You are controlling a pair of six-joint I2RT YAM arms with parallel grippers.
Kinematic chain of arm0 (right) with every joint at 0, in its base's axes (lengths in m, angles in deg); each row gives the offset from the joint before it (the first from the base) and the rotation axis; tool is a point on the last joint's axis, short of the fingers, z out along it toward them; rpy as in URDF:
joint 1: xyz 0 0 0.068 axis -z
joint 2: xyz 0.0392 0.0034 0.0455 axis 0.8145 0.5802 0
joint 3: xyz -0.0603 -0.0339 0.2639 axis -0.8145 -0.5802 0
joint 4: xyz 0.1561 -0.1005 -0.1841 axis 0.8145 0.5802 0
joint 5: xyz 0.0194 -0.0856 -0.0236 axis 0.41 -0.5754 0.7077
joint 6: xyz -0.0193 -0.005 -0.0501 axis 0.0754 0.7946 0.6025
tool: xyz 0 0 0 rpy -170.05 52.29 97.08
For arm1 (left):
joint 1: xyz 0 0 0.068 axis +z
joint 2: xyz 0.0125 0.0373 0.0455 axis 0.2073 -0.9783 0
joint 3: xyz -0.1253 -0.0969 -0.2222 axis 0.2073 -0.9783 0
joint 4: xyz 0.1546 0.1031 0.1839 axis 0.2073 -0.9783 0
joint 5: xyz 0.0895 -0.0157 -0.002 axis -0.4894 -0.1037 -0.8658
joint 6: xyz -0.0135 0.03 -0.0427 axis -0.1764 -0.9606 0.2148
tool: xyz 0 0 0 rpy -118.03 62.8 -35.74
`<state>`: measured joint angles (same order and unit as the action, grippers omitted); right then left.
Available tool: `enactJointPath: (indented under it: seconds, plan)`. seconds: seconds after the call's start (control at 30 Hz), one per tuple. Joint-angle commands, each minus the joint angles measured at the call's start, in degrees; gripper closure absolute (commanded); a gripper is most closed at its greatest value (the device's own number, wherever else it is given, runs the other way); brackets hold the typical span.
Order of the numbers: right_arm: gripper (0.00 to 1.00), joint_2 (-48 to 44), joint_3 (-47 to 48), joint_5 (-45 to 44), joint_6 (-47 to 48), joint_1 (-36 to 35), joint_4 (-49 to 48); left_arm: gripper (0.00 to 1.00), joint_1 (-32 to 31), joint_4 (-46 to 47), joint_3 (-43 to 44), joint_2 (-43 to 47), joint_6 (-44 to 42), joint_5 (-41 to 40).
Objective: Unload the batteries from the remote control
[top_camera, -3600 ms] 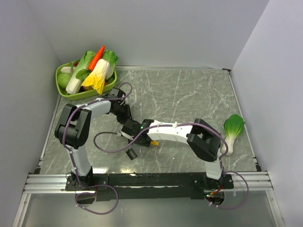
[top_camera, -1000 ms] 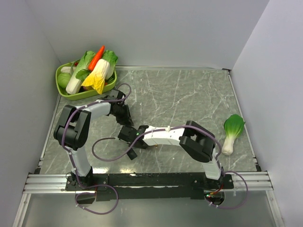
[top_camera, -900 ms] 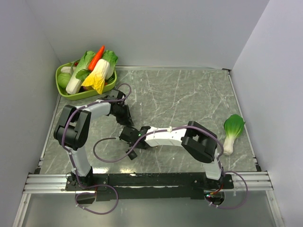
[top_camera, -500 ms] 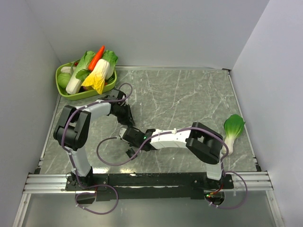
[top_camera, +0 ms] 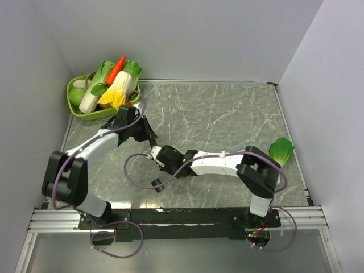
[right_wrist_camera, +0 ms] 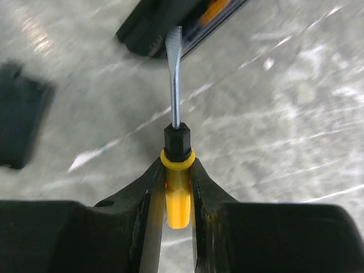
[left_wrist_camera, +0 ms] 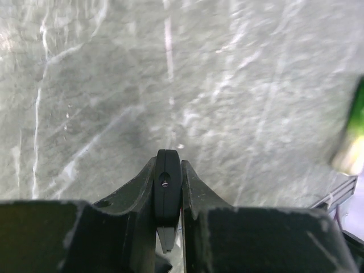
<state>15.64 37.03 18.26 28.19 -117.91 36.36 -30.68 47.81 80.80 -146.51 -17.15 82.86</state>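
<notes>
1. A green basket [top_camera: 94, 115] sits in the far left corner of the marbled surface [top_camera: 227, 114]. It is heaped with vegetables: a carrot [top_camera: 115, 69] lies on top, over a pale cabbage [top_camera: 116, 91] and leafy greens [top_camera: 102, 74]. The pile rises above the rim.
2. The left gripper [left_wrist_camera: 168, 170] is pressed onto the remote control [left_wrist_camera: 168, 199]. In the left wrist view the slim black bar is seen edge-on, pinched between the two fingers with no gap on either side. Its end sticks out just past the fingertips. The surface lies well below it in that view, so the remote is held in the air and not resting on the surface. In the top view this gripper is near the basket, and the remote cannot be told from the dark fingers.
3. The right gripper [right_wrist_camera: 177, 170] is nearly closed, pinching the yellow handle of a screwdriver [right_wrist_camera: 176, 142]. The black collar and flat metal blade point straight out from the fingers.
4. In the right wrist view the blade tip overlaps the edge of a blurred black bar with an orange-yellow streak in it. It is too blurred to tell whether the tip touches the bar or what the streak is.
5. A short black piece [top_camera: 157, 183] lies on the surface near the right arm's wrist, apart from both grippers.
6. A bok choy [top_camera: 280, 154] lies on the surface at the far right, beside the right arm's elbow.
</notes>
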Motion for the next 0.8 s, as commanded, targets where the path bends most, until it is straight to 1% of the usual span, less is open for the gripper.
enactJointPath:
  seconds: [0.0,0.03,0.17,0.2,0.27,0.3,0.33,0.37,0.4,0.47,0.63,0.77]
  plan:
    - [1.0,-7.95,-4.93,11.11,-4.38,1.32,-1.34,0.99,0.0,9.54,-3.55,9.47,3.86,0.26]
    - [1.0,-9.96,-5.64,12.87,-4.64,2.37,-2.74,0.99,0.0,11.29,-5.21,10.36,4.3,-0.78]
    - [1.0,-13.06,-7.05,18.49,-7.53,4.48,-4.33,0.99,0.0,14.82,-9.96,15.46,5.36,-5.79]
    - [1.0,-13.58,-7.14,19.81,-8.16,5.36,-4.86,0.99,0.0,18.13,-11.28,18.69,5.1,-6.76]
    - [1.0,-15.69,-7.92,23.67,-12.27,7.38,-7.4,0.99,-0.18,26.4,-17.16,22.65,5.36,-9.48]
    - [1.0,-16.57,-8.36,27.43,-13.25,7.91,-8.46,0.99,-0.18,29.13,-21.27,26.85,5.62,-10.63]
    - [1.0,-18.06,-8.98,29.04,-15.78,8.26,-9.78,0.99,-0.26,35.24,-23.4,29.07,5.62,-11.25]
    - [1.0,-18.68,-9.16,29.66,-17.2,8.44,-11.7,0.99,-0.44,38.18,-25.42,32.92,5.71,-12.64]
    - [1.0,-19.38,-9.16,31.67,-18.52,8.44,-12.77,0.99,-0.53,40.47,-28.66,34.44,5.88,-13.44]
    - [1.0,-19.22,-8.38,33.09,-20.99,8.62,-13.83,0.99,-0.79,44.78,-30.62,37.08,6.24,-14.85]
    - [1.0,-16.76,-5.21,37.92,-26.52,9.5,-15.15,0.99,-1.58,51.11,-34.57,38.23,6.94,-14.68]
    - [1.0,-16.58,-5.29,39.33,-30.92,10.29,-16.9,0.99,-2.55,56.57,-37.57,40.6,5.98,-16.08]
